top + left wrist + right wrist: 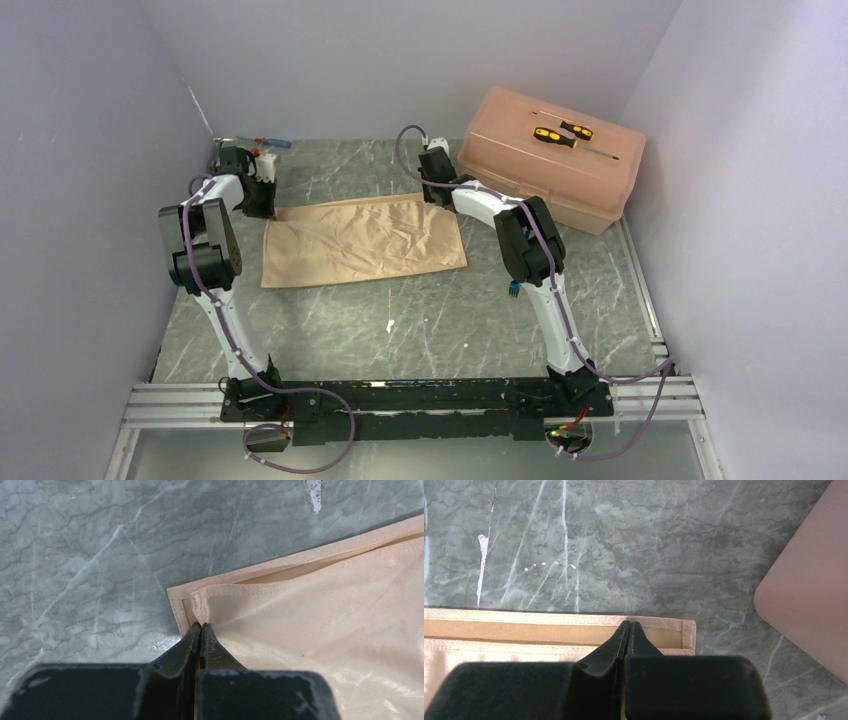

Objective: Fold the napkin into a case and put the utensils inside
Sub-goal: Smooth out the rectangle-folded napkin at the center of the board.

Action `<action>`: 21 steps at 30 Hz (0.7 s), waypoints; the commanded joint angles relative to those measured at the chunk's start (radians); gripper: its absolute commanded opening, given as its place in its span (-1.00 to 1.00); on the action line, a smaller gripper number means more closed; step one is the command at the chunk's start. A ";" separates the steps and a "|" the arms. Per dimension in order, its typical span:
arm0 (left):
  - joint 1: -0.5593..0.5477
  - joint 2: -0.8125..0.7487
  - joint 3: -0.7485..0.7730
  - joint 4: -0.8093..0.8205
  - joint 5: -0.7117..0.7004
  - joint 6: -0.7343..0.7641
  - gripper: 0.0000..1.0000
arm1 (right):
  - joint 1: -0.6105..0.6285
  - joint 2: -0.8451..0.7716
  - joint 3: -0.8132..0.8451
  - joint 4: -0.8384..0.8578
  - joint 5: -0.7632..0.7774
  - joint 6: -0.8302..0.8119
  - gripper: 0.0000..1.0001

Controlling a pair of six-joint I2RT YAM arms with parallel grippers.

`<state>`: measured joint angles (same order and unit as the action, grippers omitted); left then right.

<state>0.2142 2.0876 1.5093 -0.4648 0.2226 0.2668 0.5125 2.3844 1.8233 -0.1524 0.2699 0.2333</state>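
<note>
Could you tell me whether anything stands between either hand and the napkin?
Nothing visible does. The left hand is shut on the far left corner of the napkin; the right hand, also shut, has its tips on the hem by the far right corner.

Napkin (365,243): plain peach-orange, slight sheen. Table (420,320): grey-green marble pattern, white veins. Box (520,150), at 1 o'clock: salmon pink.

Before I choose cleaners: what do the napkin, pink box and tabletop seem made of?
The napkin: woven cloth, slight sheen; stitched hem, soft creases. The pink box: probably hard matte plastic; smooth rounded corners. The tabletop: green, white-veined, marble-like; stone or print, unclear.
</note>
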 commanded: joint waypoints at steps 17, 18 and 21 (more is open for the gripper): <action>0.045 -0.141 -0.030 0.081 0.052 -0.069 -0.95 | -0.002 0.027 0.039 -0.078 0.058 0.021 -1.00; 0.046 -0.146 -0.035 0.082 0.051 -0.069 -0.95 | -0.002 0.029 0.042 -0.081 0.057 0.023 -1.00; 0.047 -0.146 -0.053 0.111 0.046 -0.075 -0.95 | -0.003 0.029 0.043 -0.079 0.051 0.027 -1.00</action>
<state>0.2436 1.9945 1.4754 -0.4164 0.2764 0.2127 0.5163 2.3890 1.8385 -0.1772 0.2874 0.2481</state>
